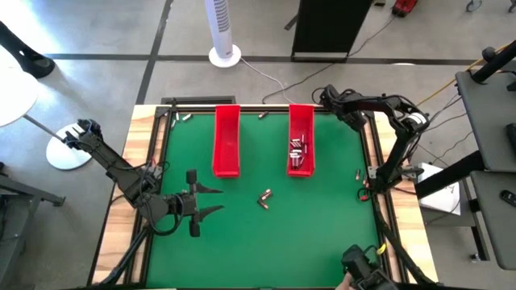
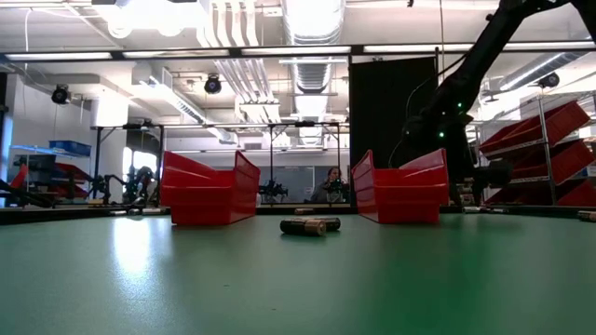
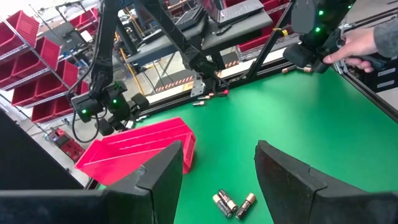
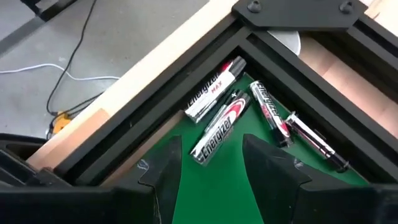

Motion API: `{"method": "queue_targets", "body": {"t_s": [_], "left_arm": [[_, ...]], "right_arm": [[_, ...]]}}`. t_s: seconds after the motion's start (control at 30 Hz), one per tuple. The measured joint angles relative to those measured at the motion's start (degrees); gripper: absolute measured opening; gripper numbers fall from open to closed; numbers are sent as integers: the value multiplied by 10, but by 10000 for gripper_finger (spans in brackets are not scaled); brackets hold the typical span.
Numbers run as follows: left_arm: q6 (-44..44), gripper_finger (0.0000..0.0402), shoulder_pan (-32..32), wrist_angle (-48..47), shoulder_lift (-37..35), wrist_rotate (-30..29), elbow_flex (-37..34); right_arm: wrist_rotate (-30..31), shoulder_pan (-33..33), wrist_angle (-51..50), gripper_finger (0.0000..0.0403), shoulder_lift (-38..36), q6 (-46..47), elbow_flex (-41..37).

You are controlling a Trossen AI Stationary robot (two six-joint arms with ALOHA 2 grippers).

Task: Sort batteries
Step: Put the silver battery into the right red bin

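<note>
- Batteries (image 4: 221,127) are being seen wedged in the table's far right corner in the right wrist view: five slim silver/red cells, tight against the black frame (image 4: 186,74).
- R gripper (image 1: 334,103) is being held over that corner, upper right of the high view; its fingers are being kept spread, w/ nothing between them.
- More cells (image 1: 264,197) are lying loose at mat centre, approx. three, touching; others are already sitting in the right-hand red tray (image 1: 301,129). The left-hand red tray (image 1: 226,141) is appearing empty.
- L gripper (image 1: 211,200) is being held at lower left of the high view, aimed at the centre cells; fingers spread wide, empty.
- Handling, as judged: cells are stiff, smooth, small, prob. fairly dense for size, and are likely to roll or slip. A pinch across the mid-barrel is being favoured, never the ends.
- Corner cells are being crowded by the frame, so finger room is looking tight; the outermost one is prob. best taken first.
- A person's hand (image 3: 357,46) is being seen at the far table edge, upper right of the left wrist view.
</note>
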Motion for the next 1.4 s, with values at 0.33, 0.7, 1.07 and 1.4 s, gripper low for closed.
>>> {"method": "queue_targets", "body": {"t_s": [0.33, 0.7, 1.07, 1.4], "left_arm": [[0, 180, 0, 0, 0, 0, 0], [-1, 180, 0, 0, 0, 0, 0], [-2, 180, 0, 0, 0, 0, 0], [0, 180, 0, -4, 0, 0, 0]], "right_arm": [[28, 12, 10, 159, 0, 37, -10], [33, 25, 13, 137, 0, 46, -21], [26, 31, 14, 128, 0, 39, -26], [27, 65, -7, 138, -1, 129, -48]]}}
